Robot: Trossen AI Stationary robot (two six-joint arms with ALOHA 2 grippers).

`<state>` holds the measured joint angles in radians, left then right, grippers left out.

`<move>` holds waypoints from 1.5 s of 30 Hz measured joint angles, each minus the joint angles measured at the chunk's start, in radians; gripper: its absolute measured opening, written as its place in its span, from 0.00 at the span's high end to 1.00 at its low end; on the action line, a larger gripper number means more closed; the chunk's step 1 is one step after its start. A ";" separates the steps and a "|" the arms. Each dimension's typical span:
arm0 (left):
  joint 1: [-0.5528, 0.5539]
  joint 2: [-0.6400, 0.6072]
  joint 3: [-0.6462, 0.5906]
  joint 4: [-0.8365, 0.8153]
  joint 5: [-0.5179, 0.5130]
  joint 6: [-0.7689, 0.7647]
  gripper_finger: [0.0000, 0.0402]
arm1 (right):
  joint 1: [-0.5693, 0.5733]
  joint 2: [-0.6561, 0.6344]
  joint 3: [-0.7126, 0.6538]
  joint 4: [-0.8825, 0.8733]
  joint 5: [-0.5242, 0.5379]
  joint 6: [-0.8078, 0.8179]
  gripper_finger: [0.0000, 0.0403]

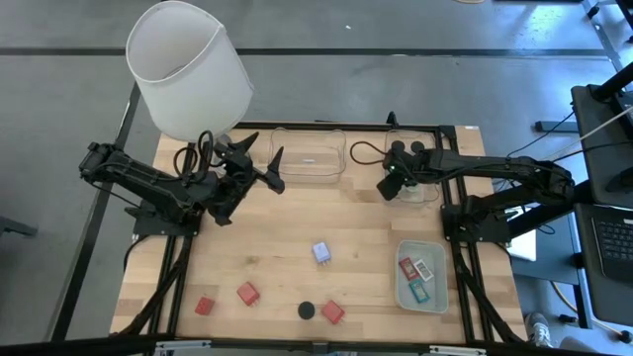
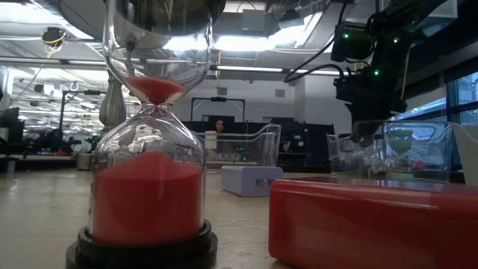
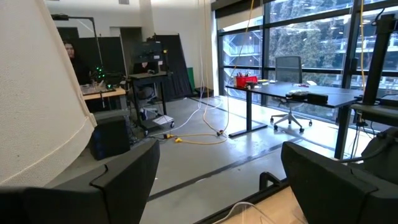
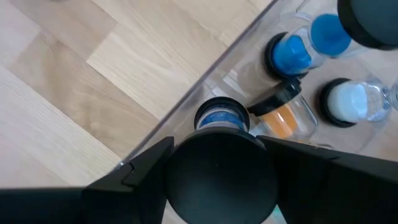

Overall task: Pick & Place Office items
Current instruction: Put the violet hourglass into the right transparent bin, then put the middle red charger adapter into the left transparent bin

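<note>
My right gripper [image 1: 394, 186] is at the table's far right, over a clear tray [image 1: 427, 188], shut on an hourglass with black caps [image 4: 221, 168]. The tray also holds hourglasses with blue [image 4: 289, 55], white [image 4: 348, 102] and orange [image 4: 280, 119] sand. My left gripper [image 1: 267, 168] is open and empty, raised at the far left beside the white lampshade [image 1: 188, 64]. A lavender cube [image 1: 321, 252], three red blocks [image 1: 247, 293] and a black-capped hourglass with red sand [image 2: 149, 187] stand on the table near its front edge. My right gripper pinches the hourglass's near black cap [image 4: 221, 186] between its two fingers [image 4: 146, 165], from above, pointing down. The hourglass hangs below them, its bluish glass end [image 4: 221, 118] just inside the tray's wall. Whether it rests on the tray's floor I cannot tell.
An empty clear tray [image 1: 307, 156] stands at the far middle. A pale-green tray [image 1: 420, 287] at the near right holds small teal, red and white rectangles. The lamp's base stands at the far left. Bare wood lies in the table's middle.
</note>
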<state>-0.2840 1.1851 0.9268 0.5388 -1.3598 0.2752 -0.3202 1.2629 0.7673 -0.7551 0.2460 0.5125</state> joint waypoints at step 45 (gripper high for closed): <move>0.000 0.000 0.000 0.003 0.049 -0.003 0.17 | 0.250 -0.006 0.424 -0.245 0.387 -0.022 0.26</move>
<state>-0.2840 1.1854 0.9267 0.5416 -1.3106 0.2721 -0.0701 1.2572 1.1915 -1.0000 0.6335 0.4901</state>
